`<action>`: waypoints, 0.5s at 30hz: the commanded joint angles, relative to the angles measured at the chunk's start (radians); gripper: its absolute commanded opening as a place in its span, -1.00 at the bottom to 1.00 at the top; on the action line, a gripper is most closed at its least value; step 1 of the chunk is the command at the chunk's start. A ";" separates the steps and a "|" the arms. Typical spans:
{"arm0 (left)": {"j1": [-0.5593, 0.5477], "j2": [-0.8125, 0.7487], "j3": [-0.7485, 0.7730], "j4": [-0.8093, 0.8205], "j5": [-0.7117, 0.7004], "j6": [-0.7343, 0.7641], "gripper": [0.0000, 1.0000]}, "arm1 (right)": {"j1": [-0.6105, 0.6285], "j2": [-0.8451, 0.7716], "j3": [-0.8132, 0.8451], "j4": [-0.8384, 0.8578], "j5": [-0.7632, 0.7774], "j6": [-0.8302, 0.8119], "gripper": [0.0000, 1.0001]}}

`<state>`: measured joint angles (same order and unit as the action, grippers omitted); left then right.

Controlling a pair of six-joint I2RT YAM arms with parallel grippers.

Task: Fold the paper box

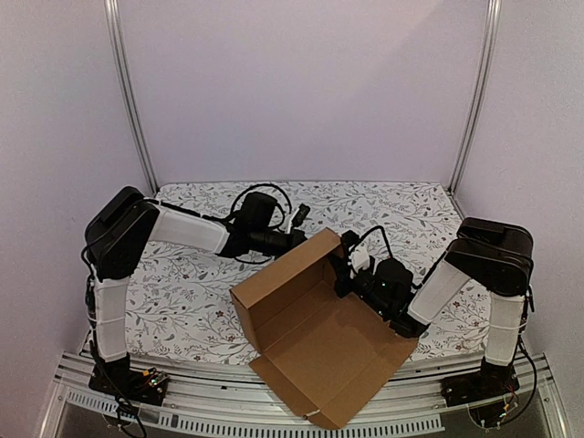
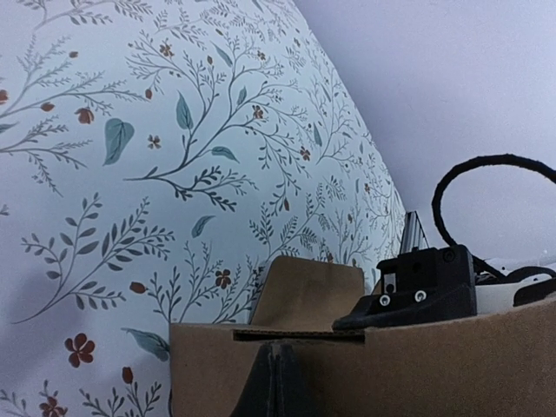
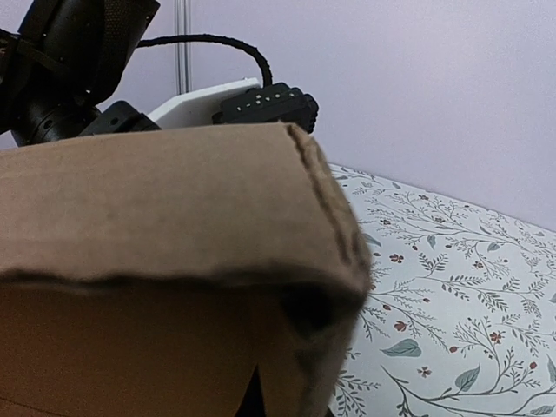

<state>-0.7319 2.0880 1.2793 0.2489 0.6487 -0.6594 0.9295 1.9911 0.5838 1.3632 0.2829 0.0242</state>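
Paper box (image 1: 319, 342) sits at the near edge of the table (image 1: 182, 301), part-folded: front flap lies flat and open toward the arm bases, rear walls raised. Right gripper (image 1: 347, 274) at the right wall, fingers pressed together; cannot tell whether card lies between them. Farther back, left gripper (image 1: 299, 239) pressed together against the far wall's outer face.

Both arms are the same build. Left arm (image 1: 190, 228) and right arm (image 1: 443, 290): white link covers, boxy black joint housings. Black braided cable (image 2: 486, 165) loops at 12 o'clock above each wrist. Right wrist block has two silver screws (image 2: 385, 300). Coloured wiring (image 1: 153, 376) sits at the left base.
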 commanded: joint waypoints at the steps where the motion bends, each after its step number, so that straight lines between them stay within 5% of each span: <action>1: -0.046 -0.021 0.006 0.070 0.100 0.007 -1.00 | 0.029 0.026 0.002 0.042 -0.042 -0.010 -1.00; 15: 0.036 -0.140 -0.010 -0.215 -0.088 0.107 -0.45 | 0.029 0.009 -0.023 0.042 -0.028 -0.030 -1.00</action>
<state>-0.7120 2.0232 1.2598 0.1493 0.6071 -0.6094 0.9497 1.9930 0.5808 1.3693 0.2729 0.0212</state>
